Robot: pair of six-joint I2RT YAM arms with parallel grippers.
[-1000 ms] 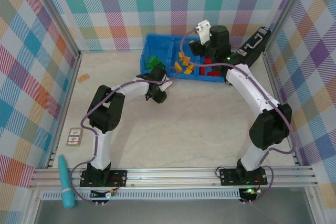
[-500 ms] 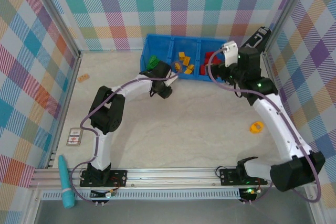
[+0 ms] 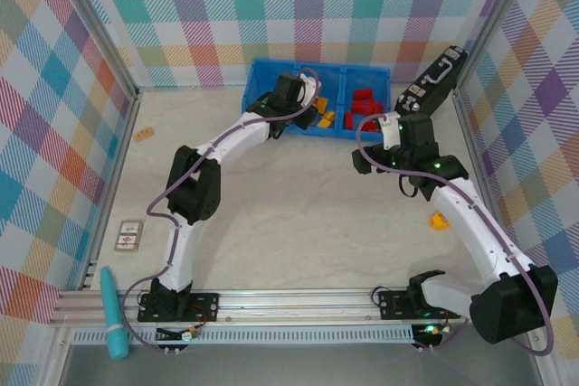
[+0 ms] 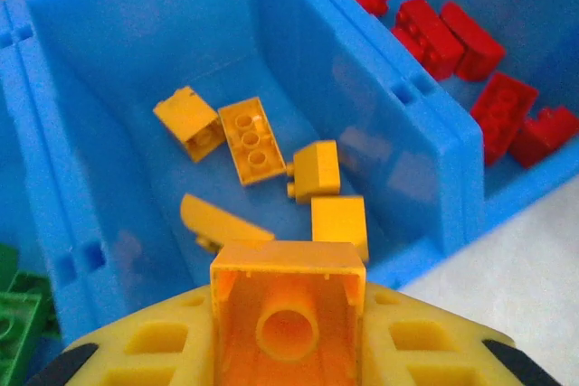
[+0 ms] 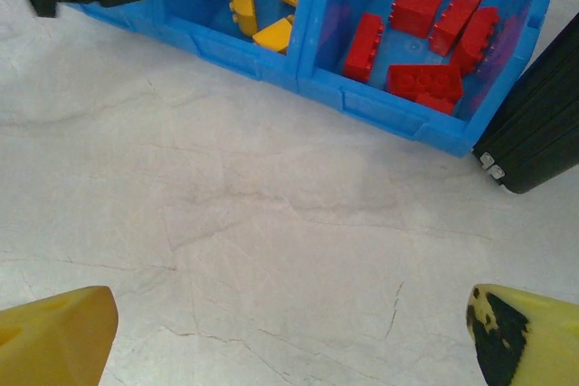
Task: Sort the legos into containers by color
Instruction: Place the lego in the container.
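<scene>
The blue tray (image 3: 336, 68) stands at the back of the table with its three containers side by side. My left gripper (image 3: 291, 95) hovers over the middle one, shut on a yellow-orange lego (image 4: 288, 264) with its hollow underside towards the camera. Several yellow legos (image 4: 249, 137) lie below it. Red legos (image 4: 448, 33) fill the right compartment and green ones (image 4: 16, 323) show in the left. My right gripper (image 5: 289, 341) hangs open over bare table in front of the tray, its fingers (image 5: 54, 332) wide apart and empty. One yellow lego (image 3: 440, 221) lies on the table at the right.
A black case (image 3: 434, 81) leans against the tray's right end, also near in the right wrist view (image 5: 538, 124). A teal tool (image 3: 113, 312), a small card (image 3: 128, 235) and an orange bit (image 3: 144, 136) lie far left.
My right gripper opened wide and drew back from the tray to the table on the right. My left gripper carried the yellow-orange lego from the table up over the middle compartment.
</scene>
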